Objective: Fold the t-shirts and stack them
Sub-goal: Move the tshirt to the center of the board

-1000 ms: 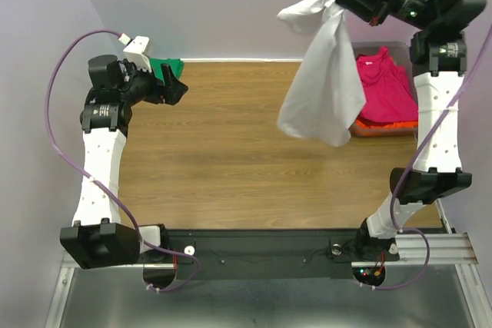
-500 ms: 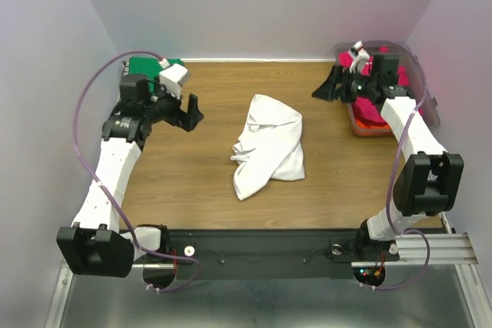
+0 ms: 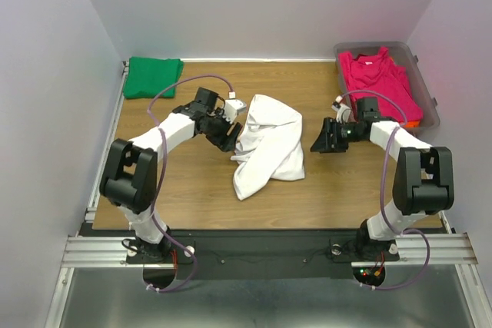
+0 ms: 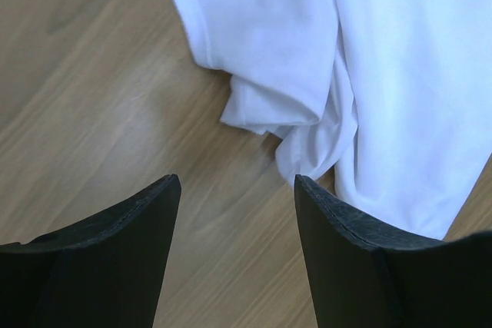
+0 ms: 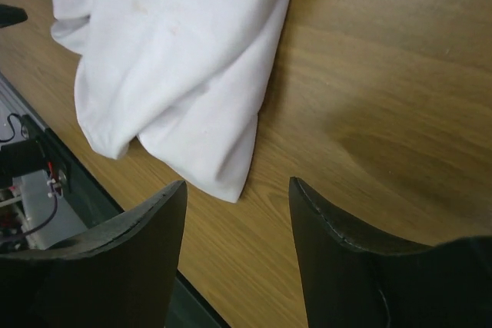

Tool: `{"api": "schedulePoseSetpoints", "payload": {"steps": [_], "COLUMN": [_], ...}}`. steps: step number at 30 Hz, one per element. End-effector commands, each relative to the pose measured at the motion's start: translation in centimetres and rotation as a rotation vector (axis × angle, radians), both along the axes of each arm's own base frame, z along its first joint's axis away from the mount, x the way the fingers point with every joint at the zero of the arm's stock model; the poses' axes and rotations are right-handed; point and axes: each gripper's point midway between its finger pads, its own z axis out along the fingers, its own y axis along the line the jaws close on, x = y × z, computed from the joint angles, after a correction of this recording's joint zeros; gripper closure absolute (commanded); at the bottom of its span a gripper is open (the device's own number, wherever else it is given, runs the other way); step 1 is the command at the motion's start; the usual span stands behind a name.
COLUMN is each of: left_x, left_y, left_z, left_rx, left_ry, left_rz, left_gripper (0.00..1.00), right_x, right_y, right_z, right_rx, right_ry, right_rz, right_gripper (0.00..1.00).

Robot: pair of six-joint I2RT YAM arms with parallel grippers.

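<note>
White shirt (image 3: 267, 144) lies crumpled at centre of table (image 3: 192, 190); L gripper (image 4: 234, 217) low, just beside its left edge, jaws apart, nothing held; R gripper (image 5: 237, 220) near its right side, jaws apart, likewise empty; green shirt (image 3: 154, 77) at far-left corner; pink shirt (image 3: 378, 78) in tub (image 3: 427, 105), far right.

A robotics lab cell is indicated: wood-top table (image 3: 192, 186) boxed in by plain lilac walls (image 3: 254, 5), white robot arms (image 3: 175, 123) mounted on an aluminium rail (image 3: 96, 247) at its near edge.
</note>
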Motion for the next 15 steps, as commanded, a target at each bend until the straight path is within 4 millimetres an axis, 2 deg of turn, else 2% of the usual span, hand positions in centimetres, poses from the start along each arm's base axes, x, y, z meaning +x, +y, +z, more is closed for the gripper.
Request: {"api": "schedulePoseSetpoints", "payload": {"steps": [1, 2, 6, 11, 14, 15], "left_x": [1.8, 1.7, 1.5, 1.7, 1.6, 1.2], "left_y": [-3.3, -4.0, -5.9, -6.3, -5.7, -5.6], "left_z": [2.0, 1.1, 0.0, -1.8, -3.3, -3.7], "left_rx": [-0.095, -0.11, -0.16, -0.16, -0.123, -0.119], "left_ry": [-0.021, 0.01, 0.079, 0.112, 0.14, 0.155], "left_rz": [-0.033, -0.049, -0.073, -0.053, -0.033, -0.035], "left_gripper": [0.28, 0.27, 0.24, 0.31, 0.46, 0.56], "right_x": [-1.2, -1.8, -2.7, -3.8, -3.6, -3.0], "right_y": [0.7, 1.3, 2.0, 3.2, 3.9, 4.1], "right_z": [-1.1, -1.7, -3.5, -5.8, -6.8, -6.7], "right_rx": [0.023, 0.019, 0.02, 0.001, -0.009, -0.008], "right_ry": [0.011, 0.027, 0.086, 0.153, 0.178, 0.172], "right_rz": [0.064, 0.087, 0.116, 0.171, 0.193, 0.194], "right_gripper": [0.39, 0.38, 0.38, 0.4, 0.48, 0.5]}}
